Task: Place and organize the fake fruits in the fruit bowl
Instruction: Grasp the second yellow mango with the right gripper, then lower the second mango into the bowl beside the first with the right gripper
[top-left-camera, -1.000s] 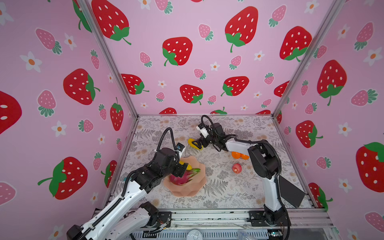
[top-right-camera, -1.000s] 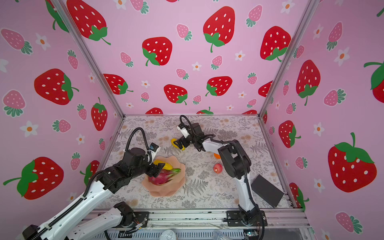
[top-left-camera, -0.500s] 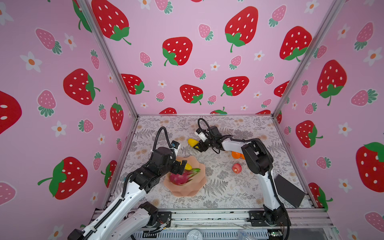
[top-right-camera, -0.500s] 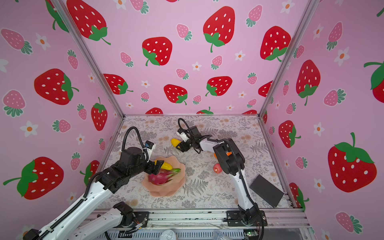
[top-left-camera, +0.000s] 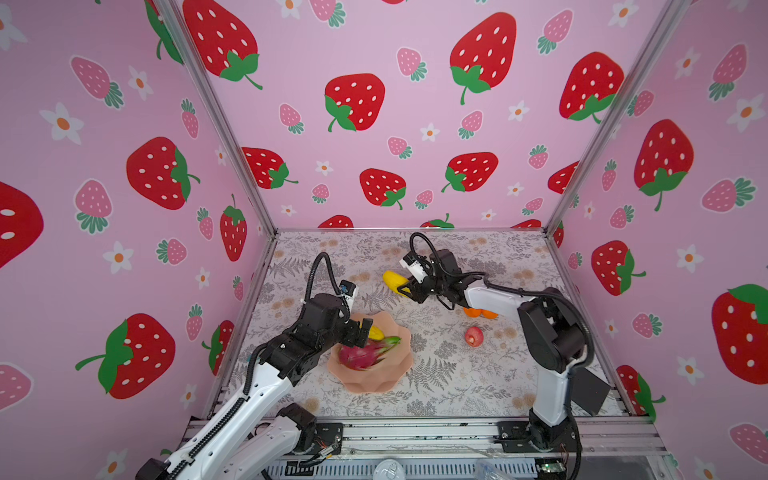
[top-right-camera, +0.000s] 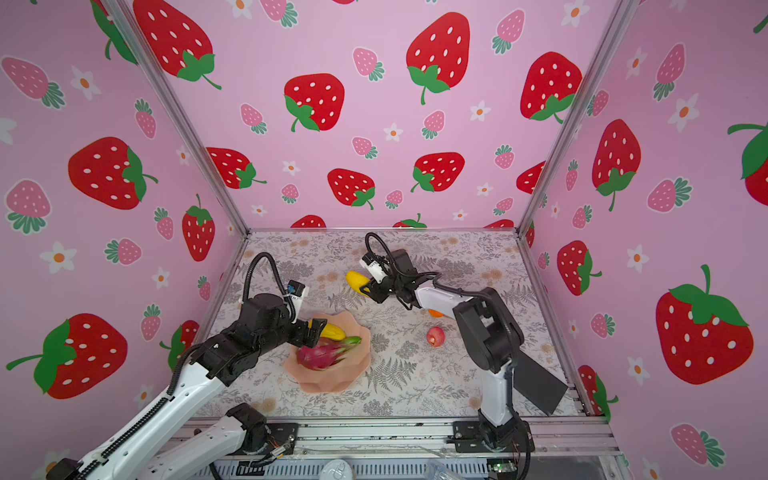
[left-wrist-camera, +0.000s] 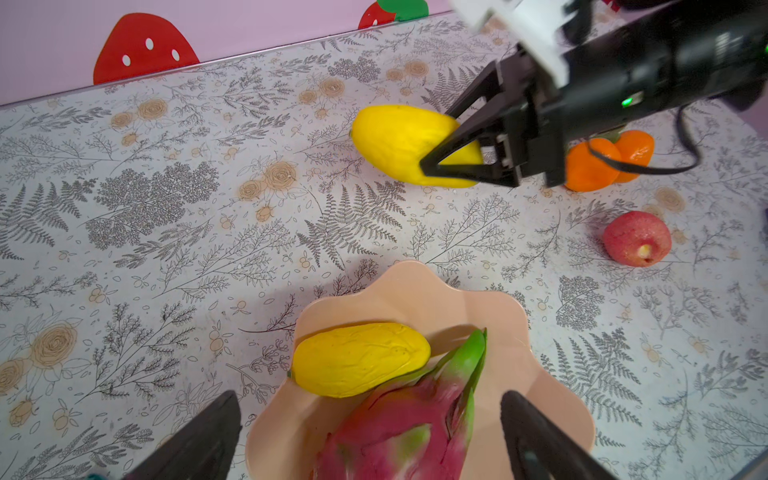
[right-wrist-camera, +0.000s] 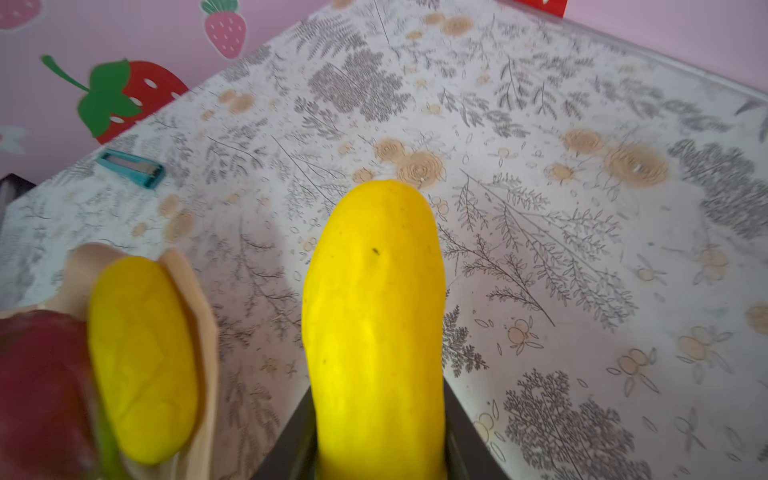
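We count 6 fake fruit pcs across 4 kinds. Yellows: 2, i.e. a yellow oblong fruit (left-wrist-camera: 360, 359) and a 2nd yellow oblong fruit (left-wrist-camera: 399, 141). We get 1 dragon fruit (left-wrist-camera: 399, 432), 1 red-pink apple-like fruit (left-wrist-camera: 636, 243) and 2 oranges (left-wrist-camera: 582, 176), joined as a pair. There's 1 bowl (left-wrist-camera: 536, 365). Misc: 2 end effectors, the left end effector (left-wrist-camera: 370, 401) and the right end effector (top-left-camera: 404, 287), 1 teal clip-like obj (right-wrist-camera: 131, 168) and 1 dark flat panel (top-left-camera: 588, 392).
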